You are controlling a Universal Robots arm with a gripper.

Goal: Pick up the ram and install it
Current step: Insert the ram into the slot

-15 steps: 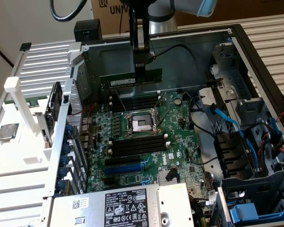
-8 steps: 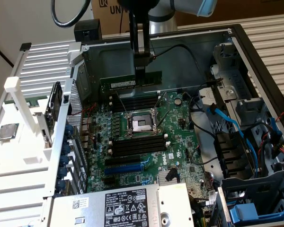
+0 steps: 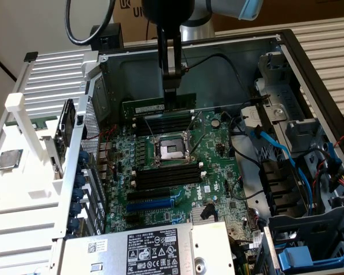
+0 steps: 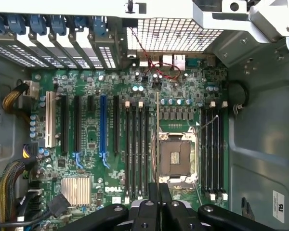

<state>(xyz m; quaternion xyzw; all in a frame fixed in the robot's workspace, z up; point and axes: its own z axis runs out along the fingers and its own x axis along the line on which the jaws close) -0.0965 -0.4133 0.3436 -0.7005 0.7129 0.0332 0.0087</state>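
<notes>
The ram (image 3: 159, 106) is a long green stick with a white label, and it hangs level on its long edge above the motherboard (image 3: 218, 172). My gripper (image 3: 171, 93) reaches down from above and is shut on the stick's upper edge near its middle. The stick hovers over the strip between the CPU socket and the near bank of black memory slots (image 3: 163, 123), apart from them. In the wrist view the ram (image 4: 157, 139) shows edge-on as a thin line running out from my gripper (image 4: 159, 199). It lies between the CPU socket (image 4: 176, 156) and one slot bank (image 4: 136, 149). The other bank (image 4: 213, 149) lies beyond the socket.
A second slot bank (image 3: 166, 175) sits on the far side of the open CPU socket (image 3: 169, 150). A square silver CPU chip (image 3: 8, 159) rests on the white tray at the exterior view's left. Blue cables (image 3: 286, 154) and drive bays fill the right. The power supply (image 3: 143, 252) is at the front.
</notes>
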